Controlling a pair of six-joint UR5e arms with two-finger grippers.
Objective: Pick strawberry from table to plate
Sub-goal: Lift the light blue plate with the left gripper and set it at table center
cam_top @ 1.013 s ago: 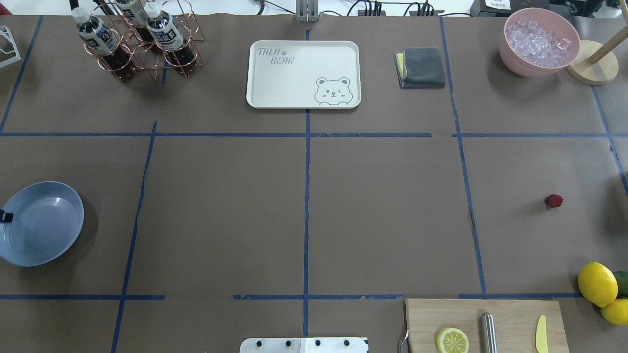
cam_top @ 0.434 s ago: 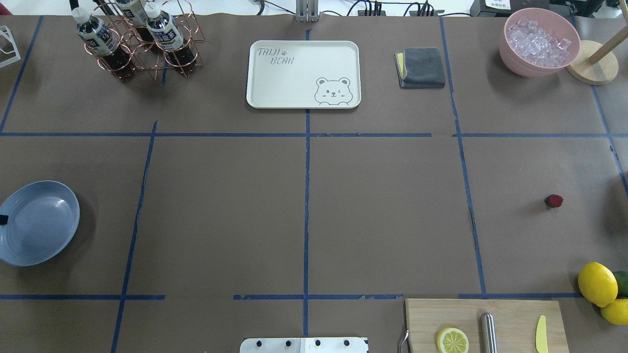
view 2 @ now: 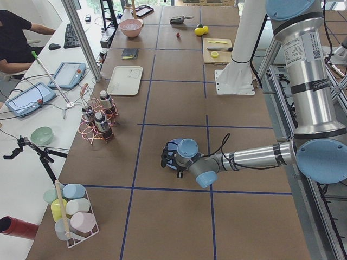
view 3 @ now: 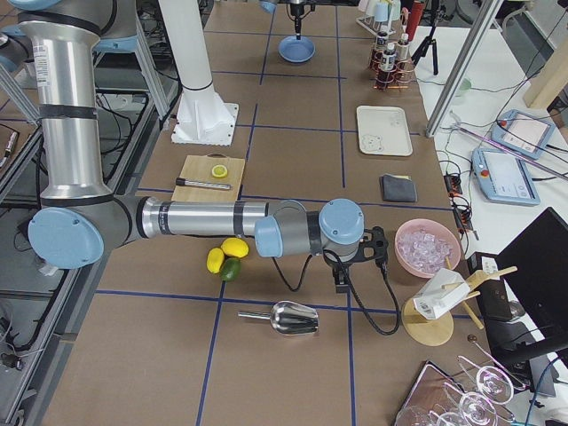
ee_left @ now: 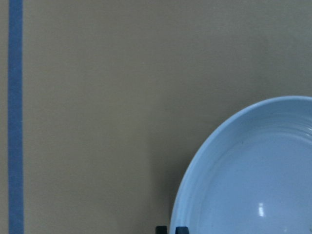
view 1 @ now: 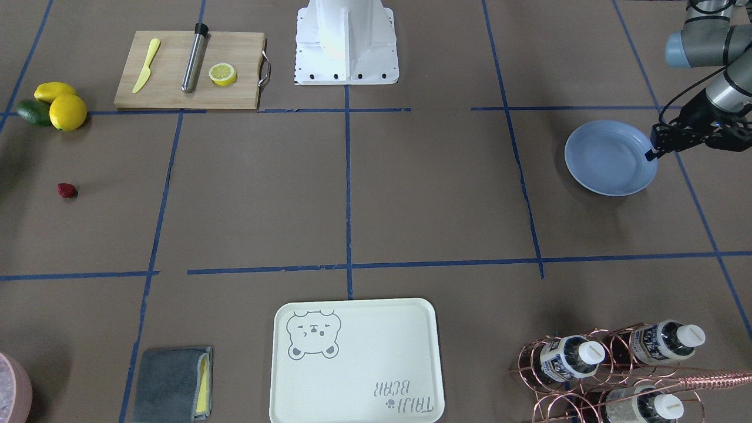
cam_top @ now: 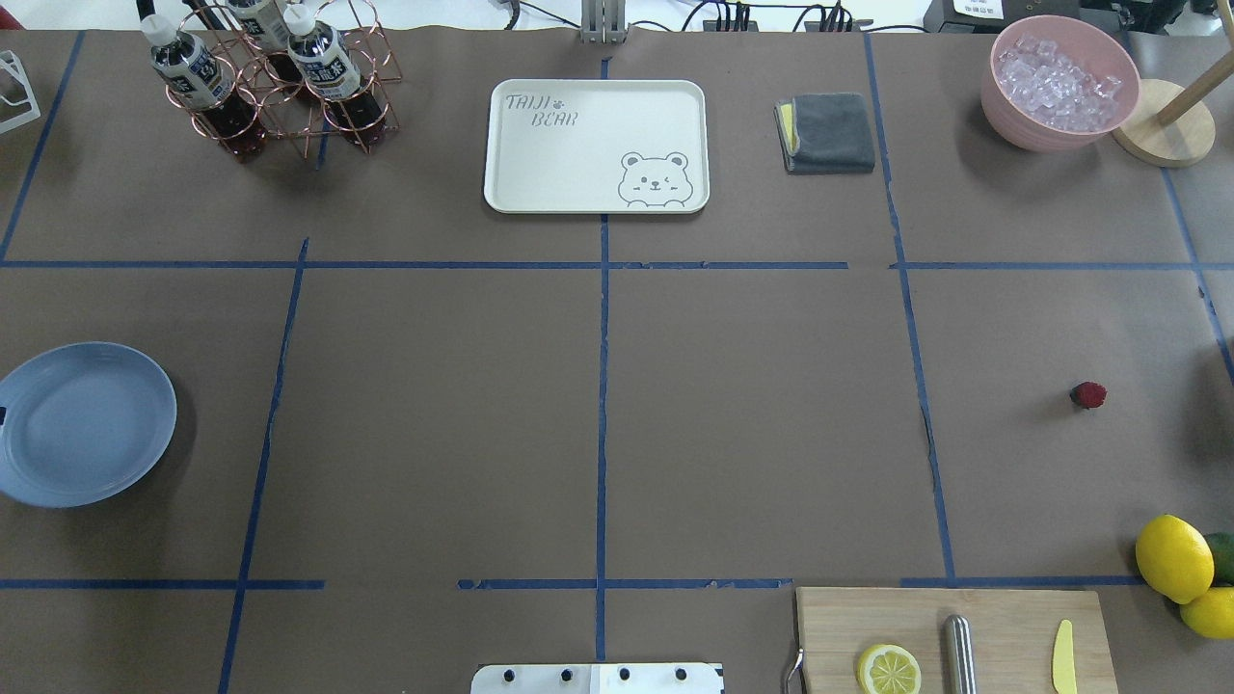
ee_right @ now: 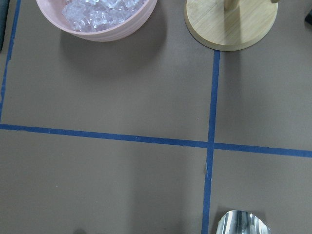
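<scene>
plate cut by overhead's left edge, left hand barely in frame

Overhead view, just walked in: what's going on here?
The left hand seems to pinch the rim of the blue plate at the left edge of the table. The strawberry lies untouched far to the right, near the lemons. The right arm hangs by the bowl of ice; its hand is open.
</scene>
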